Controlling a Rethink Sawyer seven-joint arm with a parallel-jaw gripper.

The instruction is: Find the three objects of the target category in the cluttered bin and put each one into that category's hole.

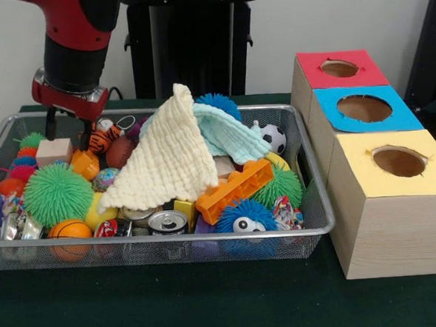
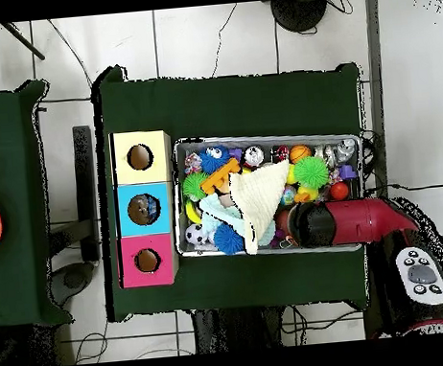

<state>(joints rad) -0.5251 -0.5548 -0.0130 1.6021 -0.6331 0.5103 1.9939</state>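
Front view showed the wire bin (image 1: 314,228) nearest the camera, and everything else is placed against it. Along its near wall lay a silver can (image 1: 167,223), a small basketball (image 1: 69,230) and a blue googly-eyed ball (image 1: 244,220). Mid-bin, a cream cloth (image 1: 170,163) lay next to an orange brick (image 1: 234,189), beside a green spiky ball (image 1: 57,192). At the bin's far left corner the gripper (image 1: 68,130) hung over a wooden cube (image 1: 53,150) and a tiger toy (image 1: 102,137); its fingers were apart. Right of the bin stood yellow (image 1: 390,197), blue (image 1: 364,109) and red (image 1: 339,68) boxes with holes.
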